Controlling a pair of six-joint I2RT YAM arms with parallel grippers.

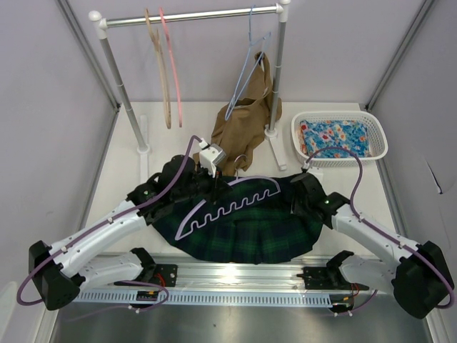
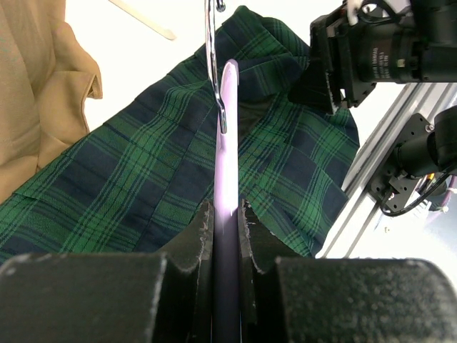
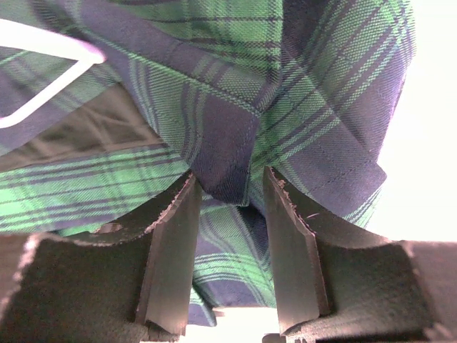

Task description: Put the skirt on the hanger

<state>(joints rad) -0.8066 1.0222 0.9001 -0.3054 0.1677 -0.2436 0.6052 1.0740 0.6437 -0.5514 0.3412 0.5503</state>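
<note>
The green and navy plaid skirt (image 1: 250, 232) lies spread on the table between the arms. The pale lavender hanger (image 1: 235, 204) lies across its upper part, with its metal hook (image 1: 240, 161) at the far side. My left gripper (image 1: 214, 184) is shut on the hanger's bar (image 2: 227, 164), seen edge-on between the fingers (image 2: 203, 229), above the skirt (image 2: 143, 179). My right gripper (image 1: 298, 194) is at the skirt's right end. In the right wrist view it (image 3: 228, 207) is open, with a fold of the skirt (image 3: 228, 153) at the fingertips. An end of the hanger (image 3: 50, 43) shows at upper left.
A clothes rack (image 1: 193, 16) at the back holds a tan hanger (image 1: 163, 78), a pink hanger (image 1: 173, 68) and a thin blue hanger (image 1: 246, 78). A tan-brown garment (image 1: 243, 136) hangs by the rack's right post. A white basket (image 1: 339, 136) with blue floral cloth stands at right. A metal rail (image 1: 235, 275) runs along the near edge.
</note>
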